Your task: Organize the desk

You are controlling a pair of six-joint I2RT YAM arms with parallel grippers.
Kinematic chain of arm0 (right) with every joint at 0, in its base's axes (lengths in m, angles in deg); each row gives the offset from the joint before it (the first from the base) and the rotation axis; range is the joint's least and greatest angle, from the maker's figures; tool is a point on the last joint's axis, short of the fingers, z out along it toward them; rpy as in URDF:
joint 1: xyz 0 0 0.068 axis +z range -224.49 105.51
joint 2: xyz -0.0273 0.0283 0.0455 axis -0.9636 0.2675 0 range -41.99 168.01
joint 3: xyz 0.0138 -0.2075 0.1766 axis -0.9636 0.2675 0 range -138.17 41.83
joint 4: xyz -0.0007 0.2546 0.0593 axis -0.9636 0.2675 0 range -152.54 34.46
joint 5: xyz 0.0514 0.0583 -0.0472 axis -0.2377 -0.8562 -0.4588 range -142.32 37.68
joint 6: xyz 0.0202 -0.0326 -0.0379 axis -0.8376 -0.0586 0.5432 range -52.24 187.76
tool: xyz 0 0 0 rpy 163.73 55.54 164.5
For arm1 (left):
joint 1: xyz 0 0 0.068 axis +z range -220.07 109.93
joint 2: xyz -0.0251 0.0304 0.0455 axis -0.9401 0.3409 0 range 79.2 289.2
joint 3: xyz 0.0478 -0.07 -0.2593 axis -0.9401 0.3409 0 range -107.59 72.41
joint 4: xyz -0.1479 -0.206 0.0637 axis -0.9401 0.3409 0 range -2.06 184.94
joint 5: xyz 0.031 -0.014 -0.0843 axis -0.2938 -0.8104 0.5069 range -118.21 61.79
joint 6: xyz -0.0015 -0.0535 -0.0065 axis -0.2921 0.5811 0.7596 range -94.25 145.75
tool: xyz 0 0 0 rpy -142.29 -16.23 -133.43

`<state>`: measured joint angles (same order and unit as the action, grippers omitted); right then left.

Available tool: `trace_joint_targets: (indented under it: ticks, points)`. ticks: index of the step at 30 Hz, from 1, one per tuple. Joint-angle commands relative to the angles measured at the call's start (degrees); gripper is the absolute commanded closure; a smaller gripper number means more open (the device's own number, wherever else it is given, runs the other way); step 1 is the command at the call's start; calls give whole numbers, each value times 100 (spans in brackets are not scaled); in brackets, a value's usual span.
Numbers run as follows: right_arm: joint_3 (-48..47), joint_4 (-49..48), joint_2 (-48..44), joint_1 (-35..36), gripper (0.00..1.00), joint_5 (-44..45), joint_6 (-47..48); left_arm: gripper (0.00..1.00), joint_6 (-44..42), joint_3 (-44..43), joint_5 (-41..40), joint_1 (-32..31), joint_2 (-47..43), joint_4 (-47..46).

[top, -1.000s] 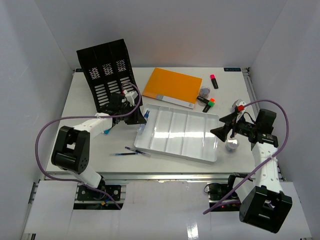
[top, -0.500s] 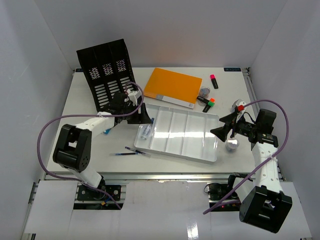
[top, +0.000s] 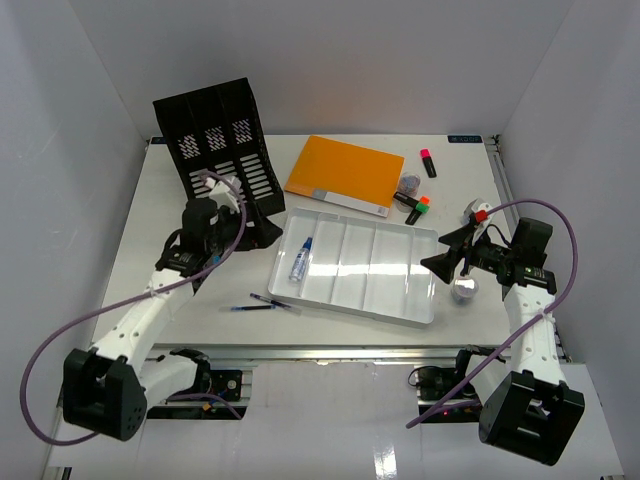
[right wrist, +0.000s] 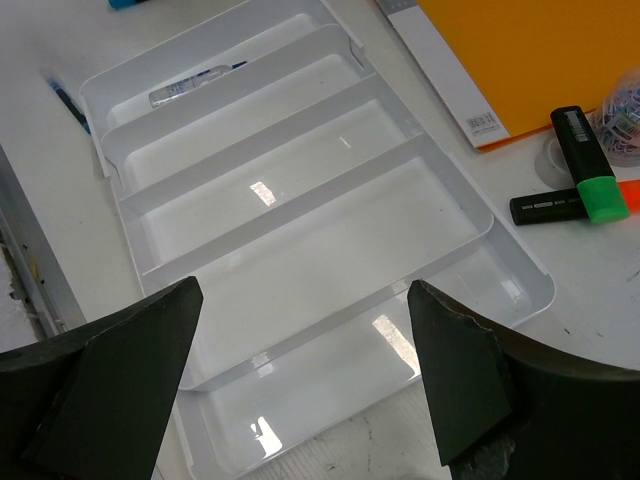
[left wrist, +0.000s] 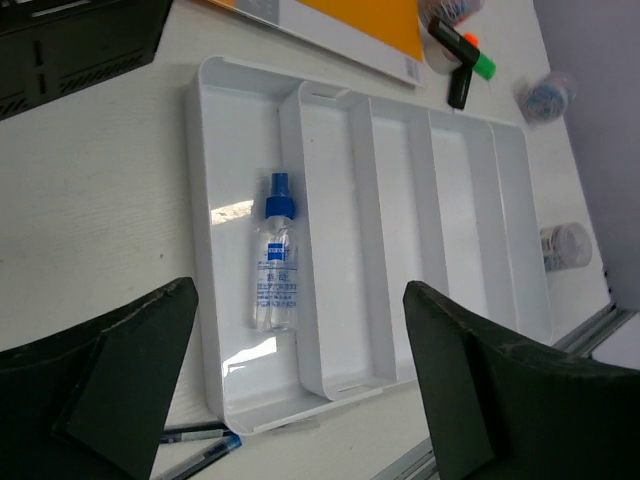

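On the white desk (top: pixel 340 328) lies a white compartmented tray (top: pixel 400 300). A small clear spray bottle with a blue cap (top: pixel 300 260) rests flat in its leftmost compartment, touched by nothing. My left gripper (top: pixel 248 232) is open and empty, hanging left of the tray; in its wrist view the left gripper (left wrist: pixel 300 290) looks down on the bottle (left wrist: pixel 278 262). On the tray's right side my right gripper (top: pixel 445 258) is open and empty above the end compartments (right wrist: pixel 480 215).
A black file rack (top: pixel 215 150) stands at the back left and an orange folder (top: pixel 345 170) lies behind the tray. Highlighters (top: pixel 415 205), a tub of clips (top: pixel 408 185) and a small round container (top: pixel 465 290) are on the right. Two pens (top: pixel 262 302) lie near the front.
My left gripper opened and let go of the spray bottle, which now lies in the tray's left compartment. The left arm drew back to the left. The right arm has not moved.
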<state>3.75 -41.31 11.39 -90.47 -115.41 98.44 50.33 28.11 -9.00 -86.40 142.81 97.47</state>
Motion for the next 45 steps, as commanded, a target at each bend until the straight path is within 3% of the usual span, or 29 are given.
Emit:
trace_joint_targets:
  ticks: [1, 8, 18, 22, 26, 28, 33, 45]
  points:
    - [-72, 8, 64, 26, 10, 35, 105, 2, 711, 383, -952, 223, -696, 502]
    - [-59, -23, 211, 26, 10, 131, 97, 2, 815, 824, -1890, 549, -967, 876]
    - [-57, -24, 284, 26, 10, 71, 105, 8, -1524, -240, -3422, 640, 886, 719]
    - [-66, -6, 280, 26, 10, 11, 113, 13, -2156, -444, -3615, 640, 1603, 675]
    - [-76, 21, 251, 26, 10, -17, 123, 14, -2493, -396, -3716, 640, 1834, 431]
    - [-85, 14, 227, 26, 10, -28, 123, 20, -2680, -422, -3641, 640, 1931, 408]
    - [-88, 39, 223, 26, 10, -40, 126, 30, -2702, -410, -3478, 640, 2249, 355]
    - [-103, 71, 179, 26, 10, -68, 141, 33, -2610, -331, -3132, 683, 2764, 321]
